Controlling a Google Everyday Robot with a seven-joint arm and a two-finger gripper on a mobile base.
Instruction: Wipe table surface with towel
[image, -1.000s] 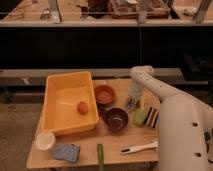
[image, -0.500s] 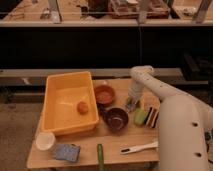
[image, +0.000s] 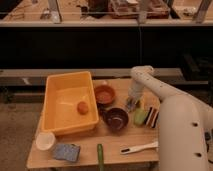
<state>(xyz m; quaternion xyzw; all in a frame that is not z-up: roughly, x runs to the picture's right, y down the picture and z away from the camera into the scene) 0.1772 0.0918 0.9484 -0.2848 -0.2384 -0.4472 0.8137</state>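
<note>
I have the gripper down at the back right part of the light brown wooden table. Its fingers are pressed together on what I take to be the small, crumpled grey-blue towel, which sits bunched right under the fingertips and touches the wood.

My main worry is the crowding. The round dark brown bowl is just beside the towel on the near left, the shallow orange bowl is close on the far left, and the yellow-green sponge lies just to the near right. Any broad sweep from here could shove one of them, and a push on the dark bowl could send it into the big yellow plastic tub.

The pinch also looks like it has only a small fold of cloth. If I press too lightly the towel may ride up and wipe nothing. If I press too hard it could drag out of the fingers and leave bare metal scraping the wood. I'd judge short strokes over the bare patch to be the safest option.
</note>
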